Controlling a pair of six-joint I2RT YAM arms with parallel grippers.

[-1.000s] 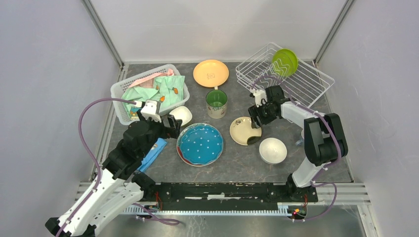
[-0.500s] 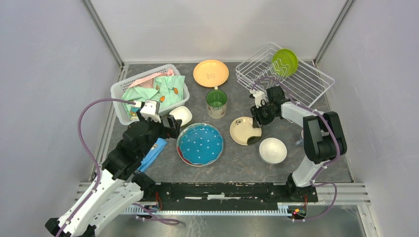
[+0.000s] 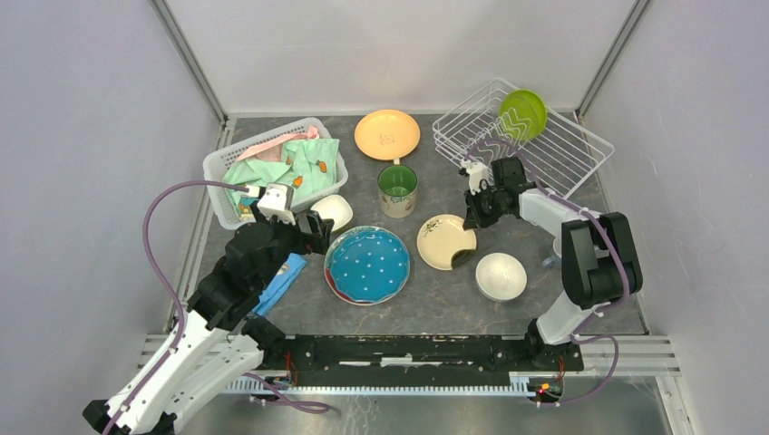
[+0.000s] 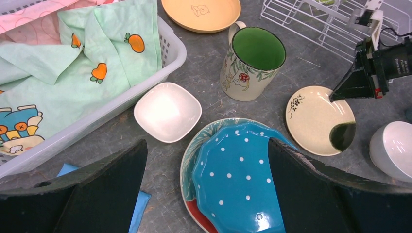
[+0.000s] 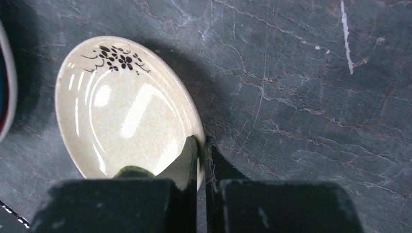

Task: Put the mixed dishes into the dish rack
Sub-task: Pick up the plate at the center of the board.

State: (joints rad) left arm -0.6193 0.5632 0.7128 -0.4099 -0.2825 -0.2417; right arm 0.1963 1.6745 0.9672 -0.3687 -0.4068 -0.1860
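- Our right claw is pinched tight on the near rim of the cream plate, with one finger inside the rim and one outside.
- That plate carries a black flower sprig on its far side and a dark green blotch beside the grip. It sits on the grey desk between the mug and the round white bowl – we cannot tell whether it is off the surface.
- Our left claw gapes wide and holds nothing. It hangs over the blue dotted plate, which lies on a red-edged plate.
- A square white dish sits just beside the white basket of clothes, near the mug with the green inside.
- The dish rack stands at the far right corner – a lime-green plate is upright in its slots.
- The orange plate lies flat at the back, between the basket and the rack.
- A folded blue cloth shows under our left arm.
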